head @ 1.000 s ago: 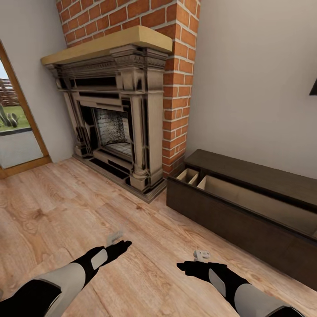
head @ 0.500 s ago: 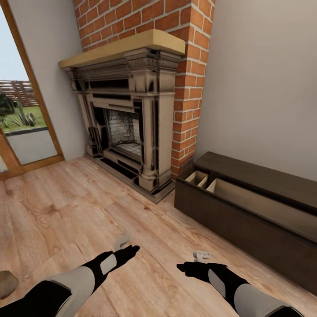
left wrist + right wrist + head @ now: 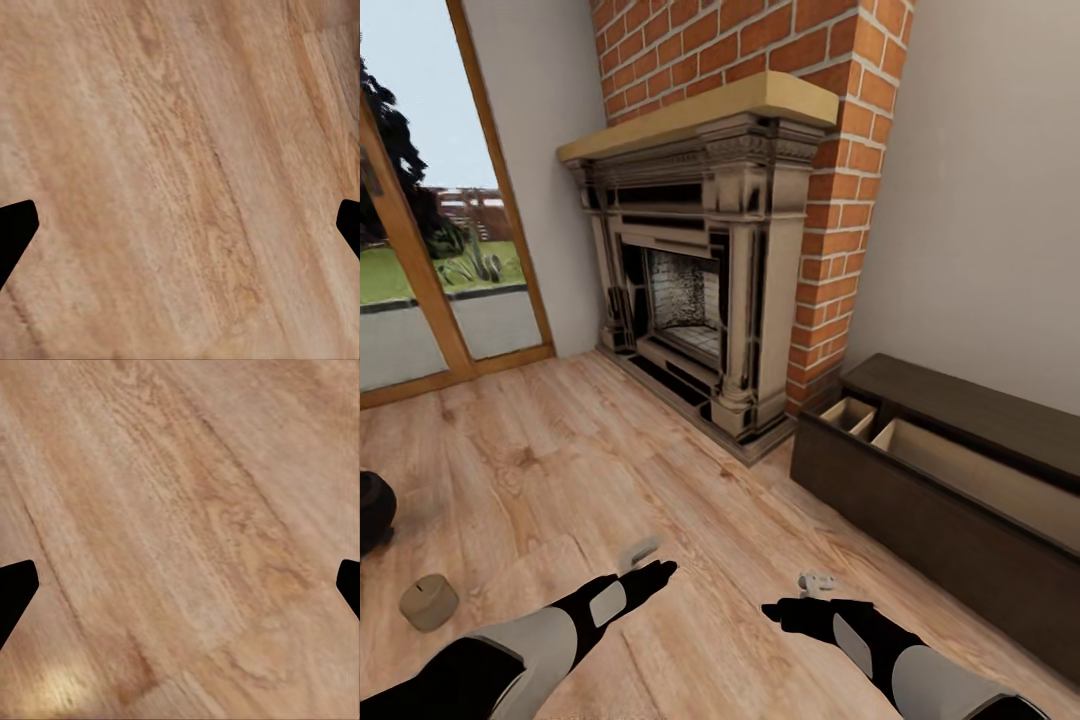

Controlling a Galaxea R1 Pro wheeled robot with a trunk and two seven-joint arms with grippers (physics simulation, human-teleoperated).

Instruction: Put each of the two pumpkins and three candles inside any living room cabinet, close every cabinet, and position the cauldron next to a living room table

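Note:
One candle (image 3: 428, 602), a stubby cylinder with a pale top, stands on the wood floor at the lower left. Just beyond it, the black cauldron (image 3: 372, 510) is cut off by the left edge. The long dark-brown cabinet (image 3: 920, 500) runs along the right wall, its drawer pulled out, and the pale beige compartments I can see hold nothing. My left gripper (image 3: 640, 553) (image 3: 180, 232) and right gripper (image 3: 815, 581) (image 3: 180, 592) hover low over bare floor, both open and holding nothing. The pumpkins and the table are out of view.
A brick fireplace (image 3: 710, 270) with a wooden mantel stands ahead, between the cabinet and a glass door (image 3: 440, 280) at the left. Plank floor (image 3: 560, 450) stretches from my arms to the hearth.
The camera has turned left, so the fireplace and cabinet slid right in the picture. The candle and the cauldron's edge came into view at the left. Both arms hold the same pose.

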